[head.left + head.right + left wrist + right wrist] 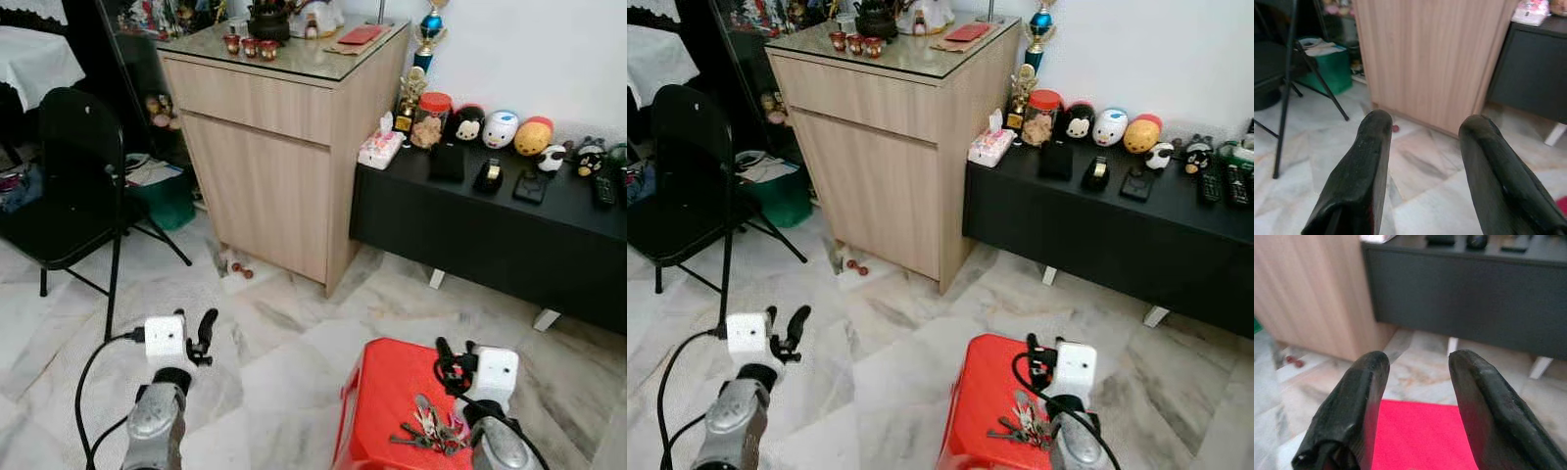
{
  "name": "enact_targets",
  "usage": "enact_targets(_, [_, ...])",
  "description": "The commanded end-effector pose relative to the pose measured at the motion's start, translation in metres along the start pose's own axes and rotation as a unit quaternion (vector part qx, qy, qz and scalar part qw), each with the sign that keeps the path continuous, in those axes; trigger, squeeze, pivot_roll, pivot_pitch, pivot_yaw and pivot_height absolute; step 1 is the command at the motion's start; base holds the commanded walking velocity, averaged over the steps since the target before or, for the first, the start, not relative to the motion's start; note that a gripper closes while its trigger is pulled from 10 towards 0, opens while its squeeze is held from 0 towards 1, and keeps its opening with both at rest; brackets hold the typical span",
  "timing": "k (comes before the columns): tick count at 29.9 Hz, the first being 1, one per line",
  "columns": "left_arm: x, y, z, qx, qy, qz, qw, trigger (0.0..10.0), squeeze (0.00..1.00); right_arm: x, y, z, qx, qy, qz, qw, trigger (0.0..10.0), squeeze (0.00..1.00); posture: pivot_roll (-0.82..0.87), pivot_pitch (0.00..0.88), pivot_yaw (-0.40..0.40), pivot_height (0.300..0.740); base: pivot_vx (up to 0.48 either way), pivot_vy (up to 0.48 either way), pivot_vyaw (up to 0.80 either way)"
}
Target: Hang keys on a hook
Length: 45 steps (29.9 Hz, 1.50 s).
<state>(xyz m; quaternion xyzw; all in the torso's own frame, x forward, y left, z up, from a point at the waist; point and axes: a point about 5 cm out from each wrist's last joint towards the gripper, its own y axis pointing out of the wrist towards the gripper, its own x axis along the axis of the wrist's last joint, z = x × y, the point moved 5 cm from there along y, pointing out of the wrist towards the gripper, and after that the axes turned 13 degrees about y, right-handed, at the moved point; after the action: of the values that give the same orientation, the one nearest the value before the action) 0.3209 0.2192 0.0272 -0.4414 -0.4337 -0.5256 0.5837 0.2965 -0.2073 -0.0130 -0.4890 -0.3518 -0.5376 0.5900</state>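
Note:
A bunch of keys (pixel 428 429) lies on a red stool (pixel 382 392) low in the head views, near my right arm. My right gripper (pixel 444 360) hovers above the stool just beyond the keys, and in the right wrist view its two black fingers (pixel 1356 416) stand apart with nothing between them. My left gripper (pixel 205 333) hangs over the marble floor to the left, also open, its fingers (pixel 1359 181) spread toward the wooden cabinet. No hook can be made out.
A tall wooden cabinet (pixel 274 147) stands ahead. To its right is a low black bench (pixel 490 225) with toys, remotes and a tissue box (pixel 380 147). A black folding chair (pixel 69 186) is at the left, with a green bin (pixel 167 196) behind it.

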Motion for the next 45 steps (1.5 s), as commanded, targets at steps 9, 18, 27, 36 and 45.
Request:
enact_targets(9, [0.001,-0.007,-0.009,-0.012,0.003,-0.004,1.000,10.0,0.00,0.002,0.000,0.006,0.011,-0.003,-0.004,1.000,10.0,0.00,0.09,0.000,-0.041,0.740,0.000,0.000,0.00])
enact_targets(18, [0.006,-0.019,-0.010,-0.014,0.005,-0.013,1.000,10.0,0.00,-0.014,-0.011,0.019,0.040,-0.016,0.026,0.999,10.0,0.00,0.14,0.000,-0.069,0.740,0.000,0.000,0.00])
enact_targets(27, [-0.003,-0.031,-0.019,-0.014,-0.004,0.006,1.000,10.0,0.00,-0.014,-0.012,0.016,0.029,-0.009,0.036,0.999,10.0,0.00,0.12,0.011,-0.082,0.690,0.000,0.000,0.00])
enact_targets(36, [0.008,-0.027,-0.019,-0.015,-0.010,-0.001,1.000,10.0,0.00,-0.014,-0.011,0.018,0.031,-0.008,0.039,0.999,10.0,0.00,0.13,0.021,-0.087,0.627,0.000,0.000,0.00])
enact_targets(45, [0.032,-0.018,-0.015,-0.023,0.012,-0.036,0.999,10.0,0.00,-0.018,-0.008,0.030,0.044,0.001,0.049,0.998,10.0,0.00,0.14,0.030,-0.086,0.627,0.000,0.000,0.00])
